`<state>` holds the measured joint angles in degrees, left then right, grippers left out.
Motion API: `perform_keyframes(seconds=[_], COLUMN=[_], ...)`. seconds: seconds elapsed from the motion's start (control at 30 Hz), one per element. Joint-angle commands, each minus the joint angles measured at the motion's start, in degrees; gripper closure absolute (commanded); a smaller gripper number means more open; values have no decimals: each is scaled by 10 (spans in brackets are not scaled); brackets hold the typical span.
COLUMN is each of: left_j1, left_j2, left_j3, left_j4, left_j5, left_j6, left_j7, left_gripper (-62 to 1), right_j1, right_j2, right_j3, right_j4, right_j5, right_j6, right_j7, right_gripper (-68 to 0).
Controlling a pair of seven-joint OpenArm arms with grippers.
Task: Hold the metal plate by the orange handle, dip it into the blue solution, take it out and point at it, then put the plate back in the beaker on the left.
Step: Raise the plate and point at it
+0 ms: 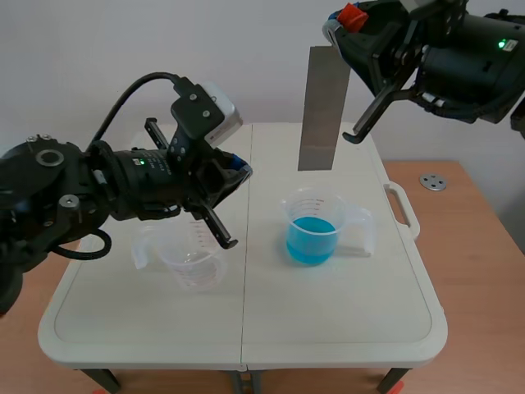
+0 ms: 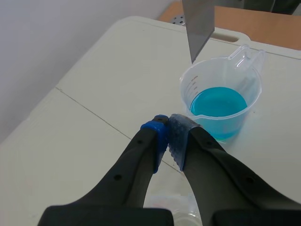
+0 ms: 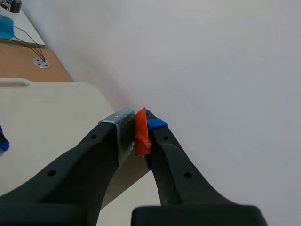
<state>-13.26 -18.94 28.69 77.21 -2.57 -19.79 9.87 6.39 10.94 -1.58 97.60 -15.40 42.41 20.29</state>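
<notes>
A grey metal plate (image 1: 321, 107) hangs upright in the air above the beaker of blue solution (image 1: 312, 227). My right gripper (image 1: 344, 29) is shut on its orange handle (image 3: 140, 132) at the top. In the left wrist view the plate's lower end (image 2: 199, 26) hangs just over the far rim of the blue beaker (image 2: 220, 106). My left gripper (image 2: 167, 132) is shut on nothing and points toward that beaker. An empty clear beaker (image 1: 190, 257) stands at the table's left, under my left arm.
The white folding table (image 1: 344, 320) has a handle (image 1: 402, 207) at its right edge. A round metal fitting (image 1: 433, 182) lies on the wooden surface beyond it. A white wall stands behind.
</notes>
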Motion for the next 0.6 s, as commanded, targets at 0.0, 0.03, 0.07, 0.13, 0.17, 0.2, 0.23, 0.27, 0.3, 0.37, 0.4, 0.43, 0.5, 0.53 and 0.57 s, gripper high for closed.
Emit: perform_keyframes(seconds=[0.0,0.03,0.07,0.13,0.17,0.2,0.23,0.27,0.3,0.37,0.4,0.43,0.5,0.53,0.57], left_j1=[-13,-19,-24,-33,-38,-39,-41,-41,-41,-41,-41,-41,-41,-41,-41], left_j2=[8,13,18,28,31,34,36,39,41,45,46,48,48,48,48], left_j3=[4,9,13,21,24,28,29,29,29,29,29,29,29,29,29], left_j4=[2,-5,-10,-20,-23,-24,-24,-24,-24,-24,-24,-24,-24,-24,-24], left_j5=[-5,-5,-5,-5,0,4,10,16,21,27,34,40,42,42,42], left_j6=[2,2,2,2,2,2,7,8,8,8,8,11,12,12,12], left_j7=[-8,-8,-8,-8,-8,-8,-9,-8,-8,-8,-8,-8,-9,-9,-9], left_gripper=[-14,-14,-14,-14,-14,-14,-14,-14,-14,-14,-14,-14,-14,-14,-14], right_j1=[4,3,3,3,3,3,3,3,3,3,3,3,3,3,3], right_j2=[1,1,1,1,1,1,1,1,1,1,1,1,1,1,1], right_j3=[0,0,0,0,0,0,0,0,0,0,0,0,0,0,0], right_j4=[19,20,20,20,20,20,20,20,20,20,20,20,20,20,20], right_j5=[11,11,11,11,11,11,11,11,11,11,11,11,11,11,11], right_j6=[3,3,3,3,3,3,3,3,3,3,3,3,3,3,3], right_j7=[7,6,6,6,6,6,6,6,6,6,6,6,6,6,6], right_gripper=[-13,-13,-13,-13,-13,-13,-13,-13,-13,-13,-13,-13,-13,-13,-13])
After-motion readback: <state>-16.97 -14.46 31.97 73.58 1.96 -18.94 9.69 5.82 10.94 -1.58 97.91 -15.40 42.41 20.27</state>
